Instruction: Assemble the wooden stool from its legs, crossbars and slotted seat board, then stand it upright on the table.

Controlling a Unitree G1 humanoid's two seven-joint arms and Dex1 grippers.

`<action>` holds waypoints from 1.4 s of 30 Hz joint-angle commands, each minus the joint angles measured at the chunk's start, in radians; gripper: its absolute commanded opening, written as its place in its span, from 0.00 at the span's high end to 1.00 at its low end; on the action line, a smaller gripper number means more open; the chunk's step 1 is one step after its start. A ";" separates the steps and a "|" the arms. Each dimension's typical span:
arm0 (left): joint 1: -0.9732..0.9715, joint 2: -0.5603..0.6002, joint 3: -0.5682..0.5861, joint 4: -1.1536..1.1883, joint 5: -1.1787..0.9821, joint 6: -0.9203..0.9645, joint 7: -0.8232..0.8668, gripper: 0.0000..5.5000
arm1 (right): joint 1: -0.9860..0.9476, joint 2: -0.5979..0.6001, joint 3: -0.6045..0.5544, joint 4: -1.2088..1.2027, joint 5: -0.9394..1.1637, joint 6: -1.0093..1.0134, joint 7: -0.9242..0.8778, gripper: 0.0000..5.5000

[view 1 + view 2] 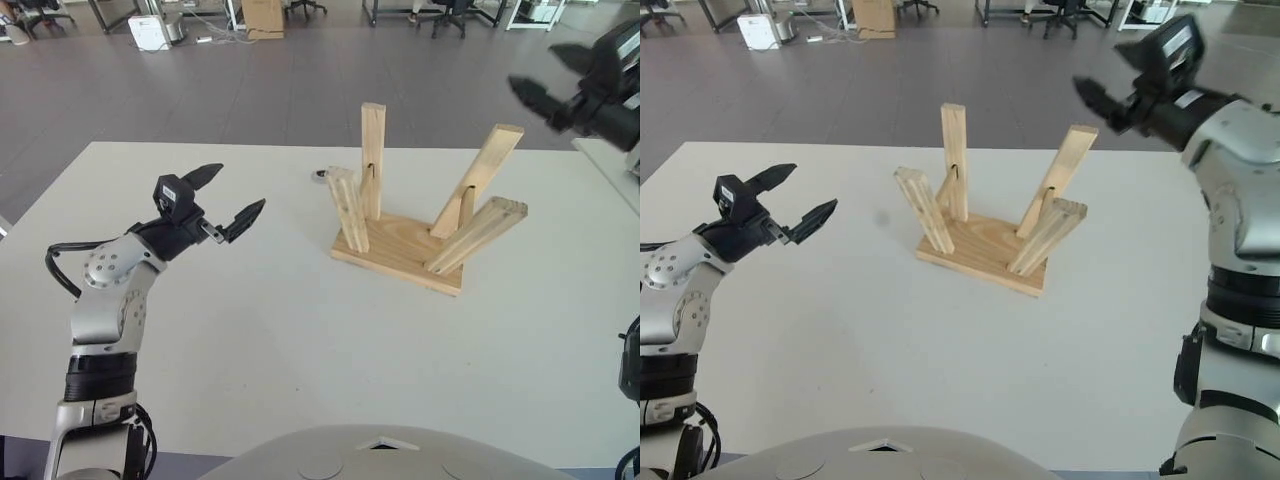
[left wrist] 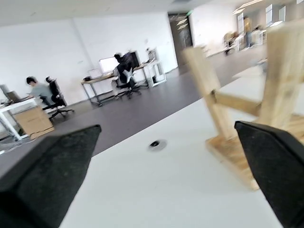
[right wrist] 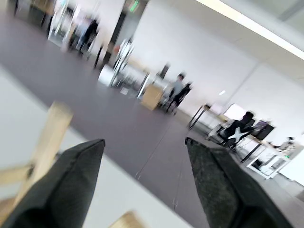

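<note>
The wooden stool [image 1: 405, 235] is seen upside down on the white counter [image 1: 250, 340], somewhat right of the middle and towards the far edge. Its seat board [image 1: 395, 258] is laid flat on the counter, and four legs are carried upward from it. The far left leg [image 1: 372, 160] is held almost upright, while the near left leg [image 1: 348, 208] is tilted to the left. The far right leg [image 1: 482, 175] and the near right leg [image 1: 480, 232] are both slanted out to the right. A short crossbar [image 1: 466, 208] is fitted between the two right legs, and another is made out between the left pair in the left wrist view.

A small round grey object [image 1: 320, 176] is seen on the counter just beyond the stool's left side.

The left claw [image 1: 241, 186] is held well apart from the stool, on its left and above the counter, with its two dark fingers spread wide and nothing gripped between them. The left arm [image 1: 110, 290] is bent at the elbow, so that the claw is pointed towards the stool.

The right claw [image 1: 1098, 66] is raised high, above and beyond the stool's right legs, clear of them. Its fingers are only partly open and nothing is held. The right arm [image 1: 1240, 170] is lifted from the right side, with the claw pointed left.
</note>
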 commanded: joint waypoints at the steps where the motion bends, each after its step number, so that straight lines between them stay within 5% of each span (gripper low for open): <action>1: -0.220 0.017 -0.089 0.438 0.232 -0.171 0.097 0.05 | 0.055 -0.073 -0.063 0.277 -0.130 -0.108 -0.075 0.42; 7: -0.495 -0.089 -0.246 0.954 0.412 -0.425 0.049 0.05 | 0.362 0.011 0.050 0.290 -0.227 -0.097 -0.070 0.42; 11: -0.602 -0.168 -0.317 1.159 0.495 -0.496 0.031 0.05 | 0.512 0.148 0.242 0.215 -0.271 -0.059 -0.053 0.42; 18: -0.605 -0.213 -0.345 1.250 0.554 -0.563 0.060 0.05 | 0.417 0.283 0.424 0.382 -0.406 -0.148 -0.076 0.42; 27: -0.555 -0.284 -0.377 1.279 0.603 -0.633 0.119 0.05 | 0.266 0.375 0.448 0.569 -0.452 -0.290 -0.052 0.42; 36: -0.294 -0.136 -0.293 0.982 0.375 -0.648 -0.272 0.05 | 0.442 0.387 0.469 0.259 -0.341 -0.261 0.122 0.42; 42: -0.116 -0.116 -0.252 0.698 0.257 -0.474 -0.298 0.28 | 0.425 0.409 0.403 0.239 -0.338 -0.223 0.051 0.67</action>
